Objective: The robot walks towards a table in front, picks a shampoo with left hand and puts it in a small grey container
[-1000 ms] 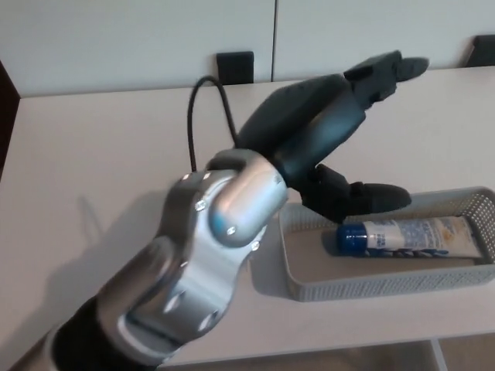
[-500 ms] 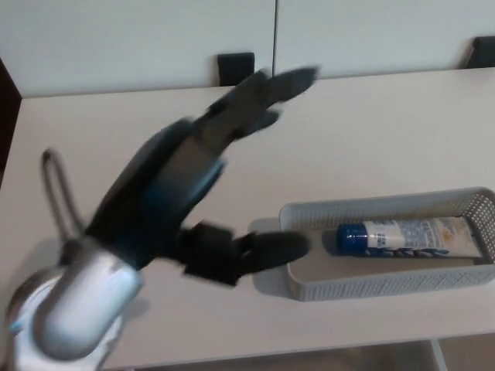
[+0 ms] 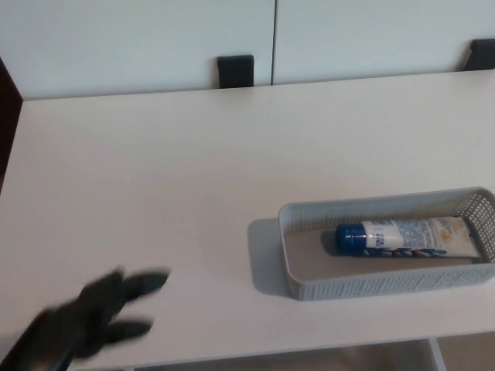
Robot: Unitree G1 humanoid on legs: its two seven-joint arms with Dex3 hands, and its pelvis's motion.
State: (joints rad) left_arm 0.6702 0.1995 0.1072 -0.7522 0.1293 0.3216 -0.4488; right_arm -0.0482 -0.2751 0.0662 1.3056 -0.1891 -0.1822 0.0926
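Shampoo in grey container, left hand well apart

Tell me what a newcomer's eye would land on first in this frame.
First comes the shampoo tube with its blue cap, lying on its side inside the grey mesh container near the right front edge of the white table. Next is the left hand, a dark blur at the bottom left corner, fingers spread and empty, well apart from the container.
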